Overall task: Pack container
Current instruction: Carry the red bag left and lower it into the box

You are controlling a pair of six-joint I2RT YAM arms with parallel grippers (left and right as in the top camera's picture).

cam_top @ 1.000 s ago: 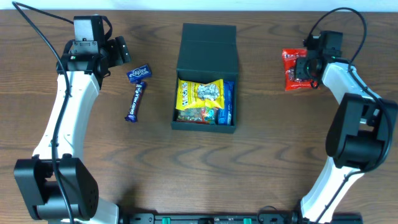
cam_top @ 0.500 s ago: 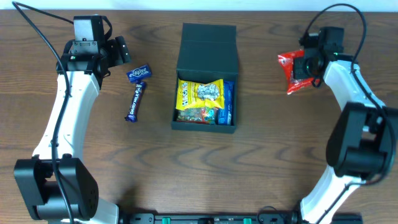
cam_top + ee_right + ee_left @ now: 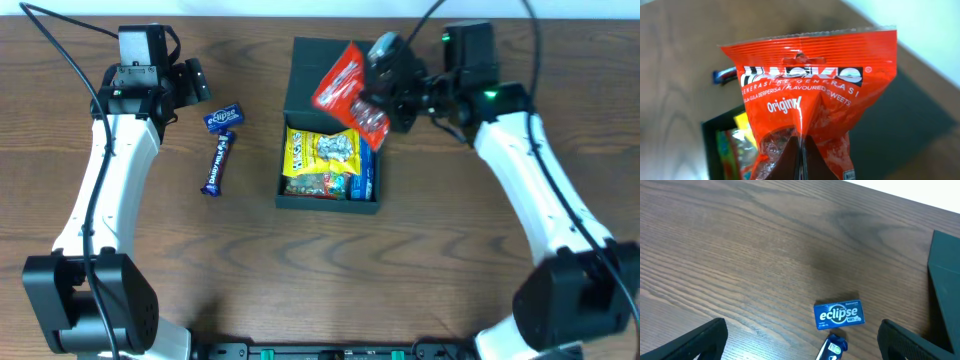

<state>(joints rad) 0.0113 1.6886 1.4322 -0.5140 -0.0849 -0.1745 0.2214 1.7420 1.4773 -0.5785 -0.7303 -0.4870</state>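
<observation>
Dangling tilted from the clenched right pincer (image 3: 378,92) above the container (image 3: 330,204), the red sweets packet (image 3: 345,82) may catch the rim and spill out; the left pincer (image 3: 800,344) gapes empty.

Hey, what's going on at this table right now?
The right gripper is shut on a red plastic sweet packet, holding it above the open dark teal rectangular container, which has a yellow snack bag inside. The left gripper hangs open near a blue Eclipse gum pack and a blue candy bar on the table.

Dark wooden table (image 3: 420,260) carries the teal container (image 3: 310,70) far centre; left of it lie a blue gum pack (image 3: 224,117) and a chocolate bar (image 3: 217,163)
</observation>
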